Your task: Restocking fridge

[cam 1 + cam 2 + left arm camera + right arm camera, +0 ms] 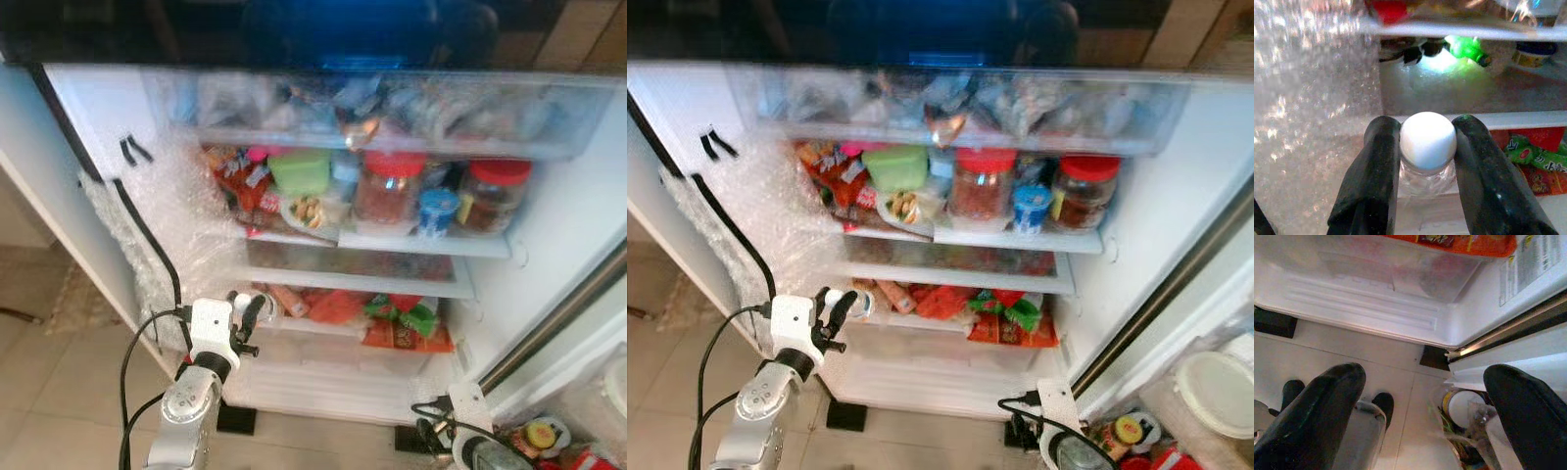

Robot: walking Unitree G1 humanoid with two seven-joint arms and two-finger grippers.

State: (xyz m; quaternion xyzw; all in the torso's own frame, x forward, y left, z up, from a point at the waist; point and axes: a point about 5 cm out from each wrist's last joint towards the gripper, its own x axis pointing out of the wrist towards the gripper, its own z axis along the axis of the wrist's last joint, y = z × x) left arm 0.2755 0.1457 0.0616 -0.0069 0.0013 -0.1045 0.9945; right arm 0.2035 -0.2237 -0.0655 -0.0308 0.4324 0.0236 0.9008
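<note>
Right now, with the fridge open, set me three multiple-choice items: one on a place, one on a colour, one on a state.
1. Where is the green lidded box?
A. on the floor
B. on the shelf beside the jars
C. in the bottom drawer

2. What colour are the lids of the two big jars?
A. red
B. white
C. black

3. What is the left gripper doing?
A. hanging open
B. gripping a door handle
C. gripping a white-capped bottle

Answers: 1 B, it sits left of the jars on the shelf; 2 A, both lids are red; 3 C, the fingers press the bottle's cap from both sides.
</note>
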